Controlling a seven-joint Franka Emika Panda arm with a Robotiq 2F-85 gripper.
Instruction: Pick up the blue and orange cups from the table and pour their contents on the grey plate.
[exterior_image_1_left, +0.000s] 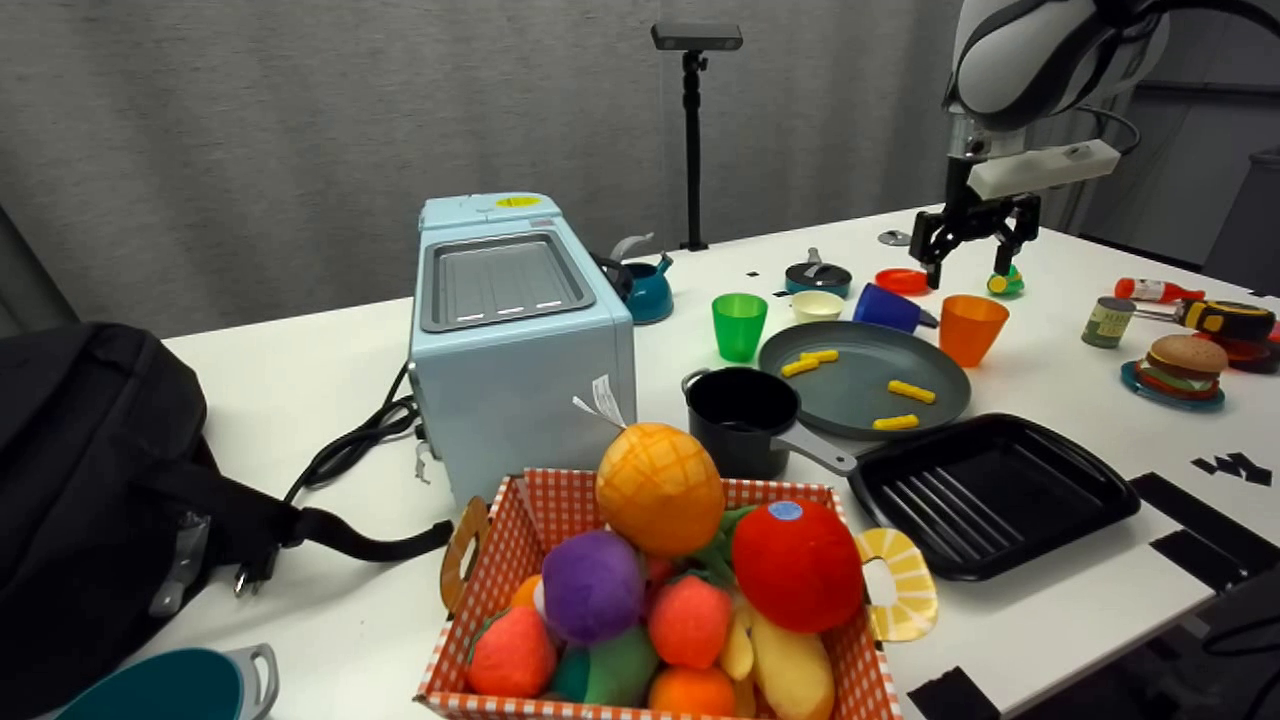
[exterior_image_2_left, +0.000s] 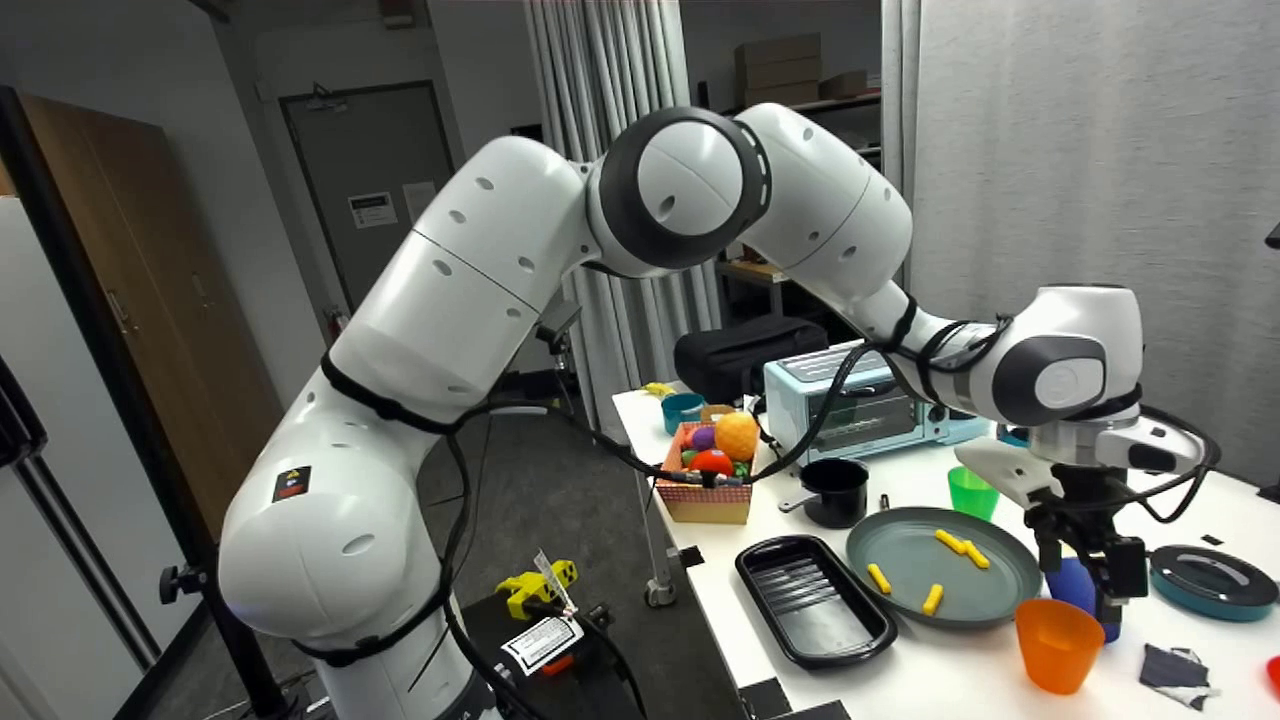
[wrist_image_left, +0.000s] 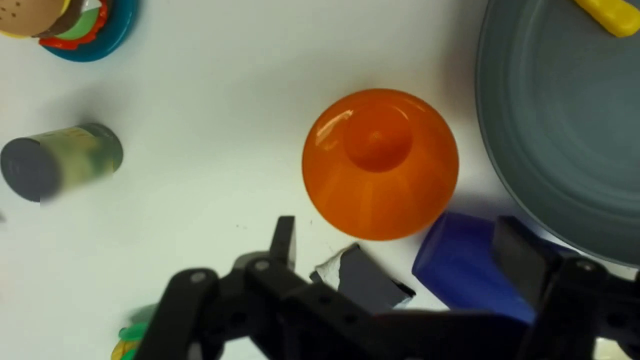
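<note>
Orange and upright, the bigger cup (wrist_image_left: 377, 205) stands on the white table (exterior_image_1_left: 1060, 395) just beside the grey plate (exterior_image_1_left: 862, 388), and the blue cup (exterior_image_1_left: 887, 308) lies tipped on its side close to both. Four yellow bits (exterior_image_1_left: 911, 391) lie on the plate, and my end effector (exterior_image_1_left: 968, 270) hangs over the table near the blue cup with its fingers (wrist_image_left: 520, 255) spread wide apart. Near the plate I see a green cup (exterior_image_1_left: 740, 325), a black pot (exterior_image_1_left: 738, 445) and a black tray (exterior_image_1_left: 995, 495), and further out a checked box (exterior_image_1_left: 555, 500) full of toy food (exterior_image_1_left: 690, 620) sits by a light blue oven (exterior_image_1_left: 520, 390).
</note>
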